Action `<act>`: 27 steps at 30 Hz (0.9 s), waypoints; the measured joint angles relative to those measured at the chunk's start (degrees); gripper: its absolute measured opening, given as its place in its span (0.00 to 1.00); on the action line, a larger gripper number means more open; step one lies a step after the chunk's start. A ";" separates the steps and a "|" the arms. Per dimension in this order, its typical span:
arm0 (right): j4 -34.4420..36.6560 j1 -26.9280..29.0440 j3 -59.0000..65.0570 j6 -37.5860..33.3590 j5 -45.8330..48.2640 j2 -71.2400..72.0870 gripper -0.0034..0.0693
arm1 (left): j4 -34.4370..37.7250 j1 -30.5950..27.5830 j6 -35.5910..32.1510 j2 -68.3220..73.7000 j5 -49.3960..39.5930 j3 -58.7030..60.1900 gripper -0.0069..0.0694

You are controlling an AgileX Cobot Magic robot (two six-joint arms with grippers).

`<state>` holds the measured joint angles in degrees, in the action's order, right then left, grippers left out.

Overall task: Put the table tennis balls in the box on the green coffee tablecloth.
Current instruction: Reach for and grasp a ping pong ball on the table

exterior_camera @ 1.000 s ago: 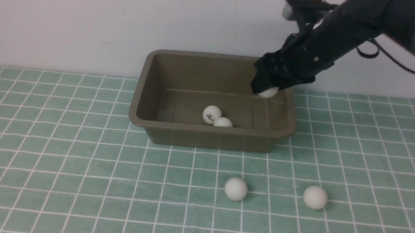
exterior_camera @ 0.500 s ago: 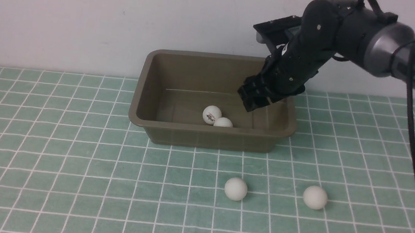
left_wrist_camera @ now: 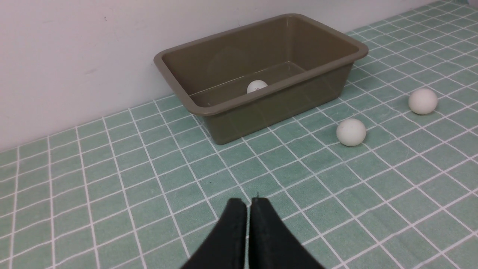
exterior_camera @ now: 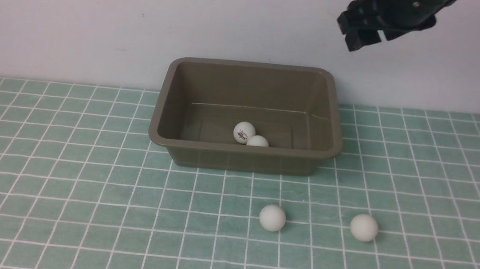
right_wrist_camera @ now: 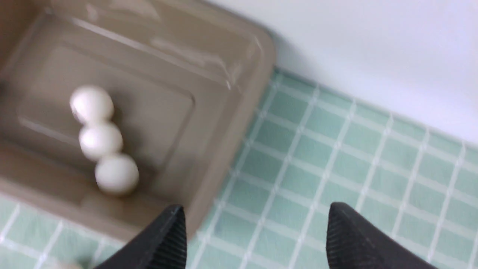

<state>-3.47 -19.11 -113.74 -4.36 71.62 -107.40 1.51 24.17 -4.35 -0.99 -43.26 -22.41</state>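
The right gripper (exterior_camera: 363, 33) hangs high over the right rear corner of the box (exterior_camera: 241, 160), well apart from it, fingers spread and empty. The box sits open side up on the green tablecloth (exterior_camera: 60, 187) near the wall (exterior_camera: 100, 17), long axis left to right. Three balls (right_wrist_camera: 100, 140) lie in a row inside it, blurred. Two loose balls (exterior_camera: 272, 218) (exterior_camera: 364, 227) lie on the cloth in front of it. The left gripper (left_wrist_camera: 248, 207) is high over the cloth, fingers pressed together and empty, with the box well ahead.
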 joint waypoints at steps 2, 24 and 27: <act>0.00 0.52 3.51 0.20 0.06 2.47 0.68 | 0.00 0.00 0.00 0.00 0.00 0.00 0.09; 4.76 1.13 40.16 0.25 -15.77 7.46 0.68 | 0.00 0.00 0.00 0.00 0.00 0.00 0.09; 4.81 1.13 42.26 0.25 -18.35 7.46 0.68 | 0.00 0.00 0.00 0.00 0.00 0.00 0.09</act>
<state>1.33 -17.98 -71.48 -4.11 53.26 -99.95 1.51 24.17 -4.35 -0.99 -43.26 -22.41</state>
